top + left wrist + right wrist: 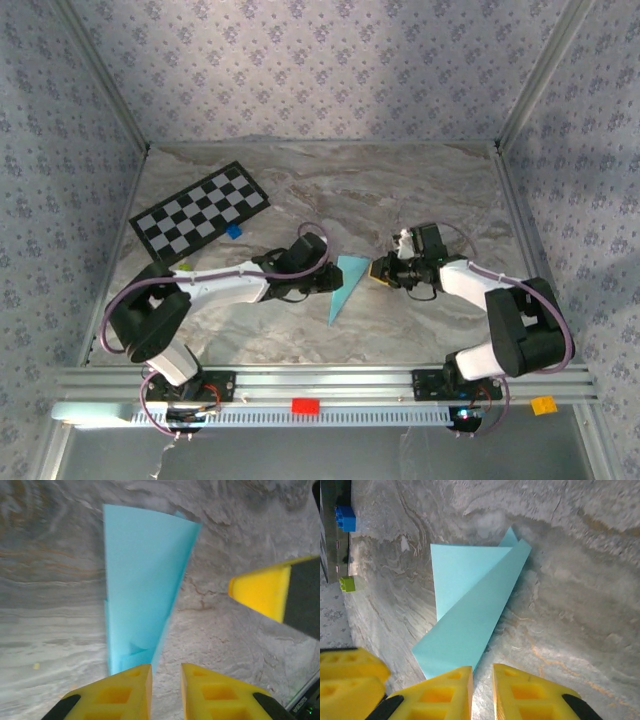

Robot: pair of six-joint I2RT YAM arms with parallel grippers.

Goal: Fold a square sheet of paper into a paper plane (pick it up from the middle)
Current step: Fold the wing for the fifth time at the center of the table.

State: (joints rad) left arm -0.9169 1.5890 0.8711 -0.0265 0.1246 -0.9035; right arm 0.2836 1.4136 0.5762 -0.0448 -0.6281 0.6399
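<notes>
Left gripper [166, 669] and right gripper [482, 669], we note, both have their jaws slightly parted, pinching nothing, facing each other low over the grey marble-patterned worktop [400, 200], with the slim pointed light sky-blue paper plane [343, 287] lying flat between them, just beside both.

Robot lab cell: aluminium frame [320, 381], checkerboard card [200, 212], wallpapered enclosure walls [320, 70].
</notes>
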